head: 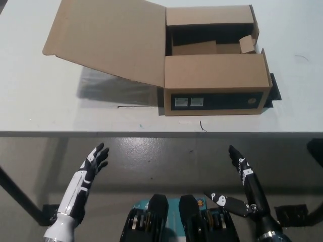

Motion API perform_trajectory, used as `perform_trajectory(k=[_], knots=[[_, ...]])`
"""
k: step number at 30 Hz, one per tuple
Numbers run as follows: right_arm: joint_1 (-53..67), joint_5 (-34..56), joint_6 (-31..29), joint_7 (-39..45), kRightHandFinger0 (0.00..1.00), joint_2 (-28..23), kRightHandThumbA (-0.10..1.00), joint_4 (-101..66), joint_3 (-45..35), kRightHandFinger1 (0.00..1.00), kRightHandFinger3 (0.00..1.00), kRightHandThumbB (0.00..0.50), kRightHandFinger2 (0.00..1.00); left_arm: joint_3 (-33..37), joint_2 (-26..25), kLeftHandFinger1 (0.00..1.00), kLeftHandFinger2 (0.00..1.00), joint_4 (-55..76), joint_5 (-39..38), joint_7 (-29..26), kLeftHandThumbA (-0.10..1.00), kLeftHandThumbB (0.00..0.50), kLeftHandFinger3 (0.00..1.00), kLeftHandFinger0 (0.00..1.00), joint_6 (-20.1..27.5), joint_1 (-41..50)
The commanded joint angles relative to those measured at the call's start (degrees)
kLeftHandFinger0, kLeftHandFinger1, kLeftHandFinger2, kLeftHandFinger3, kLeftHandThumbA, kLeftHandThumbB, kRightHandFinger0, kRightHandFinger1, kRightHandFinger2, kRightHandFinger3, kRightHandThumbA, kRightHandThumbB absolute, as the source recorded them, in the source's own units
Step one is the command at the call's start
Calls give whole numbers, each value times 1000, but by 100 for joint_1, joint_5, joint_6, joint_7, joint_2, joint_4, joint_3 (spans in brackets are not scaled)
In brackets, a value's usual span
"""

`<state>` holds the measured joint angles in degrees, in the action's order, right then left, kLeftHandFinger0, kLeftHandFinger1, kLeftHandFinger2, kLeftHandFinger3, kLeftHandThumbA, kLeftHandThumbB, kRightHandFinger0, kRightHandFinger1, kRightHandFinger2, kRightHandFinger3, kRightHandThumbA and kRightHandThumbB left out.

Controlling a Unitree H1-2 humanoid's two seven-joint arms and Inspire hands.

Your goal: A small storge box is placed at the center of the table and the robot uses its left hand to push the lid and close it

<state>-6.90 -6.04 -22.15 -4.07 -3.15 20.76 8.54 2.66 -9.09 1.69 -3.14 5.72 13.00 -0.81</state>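
The left hand [95, 160] hangs below the table edge [101, 134] with fingers spread and holding nothing, and the storage box [214, 83] stands up ahead and to its right on the table; its lid [108, 38] is thrown open, slanting up and away almost straight ahead of that hand, so a good push probably starts with the palm under the lid's outer face, sweeping it rightward over the opening. The box looks nearly empty, showing a dark interior, some folded cardboard flaps and a loose cardboard scrap [247, 44]. The right hand [241, 164] rests low in front of the box, fingers extended.
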Motion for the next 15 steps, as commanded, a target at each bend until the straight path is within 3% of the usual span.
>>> perform_trajectory(k=[1, 3, 5, 8, 10, 13, 15], knots=[[-159, -70, -477, -217, 1000, -32, 1000, 12, 63, 1000, 1000, 356, 1000, -170, 38, 1000, 1000, 1080, -2217, 511, 1000, 285, 1000, 1000, -902, -28], [-139, -95, -477, -242, 1000, -27, 1000, 0, 71, 1000, 1000, 358, 1000, -326, 11, 1000, 1000, 1129, -3033, 641, 1000, 334, 1000, 1000, -1203, -163], [-120, -84, -477, -236, 1000, -10, 1000, -3, 55, 1000, 1000, 360, 1000, -489, -8, 1000, 1000, 1161, -3634, 636, 1000, 347, 1000, 1000, -1538, -312], [-101, -56, -477, -219, 1000, -9, 1000, 5, 55, 1000, 1000, 359, 1000, -645, -12, 1000, 1000, 1109, -4121, 632, 1000, 358, 1000, 1000, -1781, -470], [-99, -91, -477, -257, 1000, -16, 1000, 20, 74, 1000, 1000, 350, 1000, -773, 7, 1000, 1000, 1020, -4395, 560, 1000, 400, 1000, 1000, -1987, -595], [-107, -94, -477, -268, 1000, -25, 1000, 33, 85, 1000, 1000, 348, 1000, -989, 74, 1000, 1000, 728, -4911, 643, 1000, 415, 1000, 1000, -2205, -818], [-99, -101, -477, -279, 1000, -25, 1000, 31, 82, 1000, 1000, 352, 1000, -1104, 118, 1000, 1000, 554, -5174, 751, 1000, 394, 1000, 1000, -2318, -936]])
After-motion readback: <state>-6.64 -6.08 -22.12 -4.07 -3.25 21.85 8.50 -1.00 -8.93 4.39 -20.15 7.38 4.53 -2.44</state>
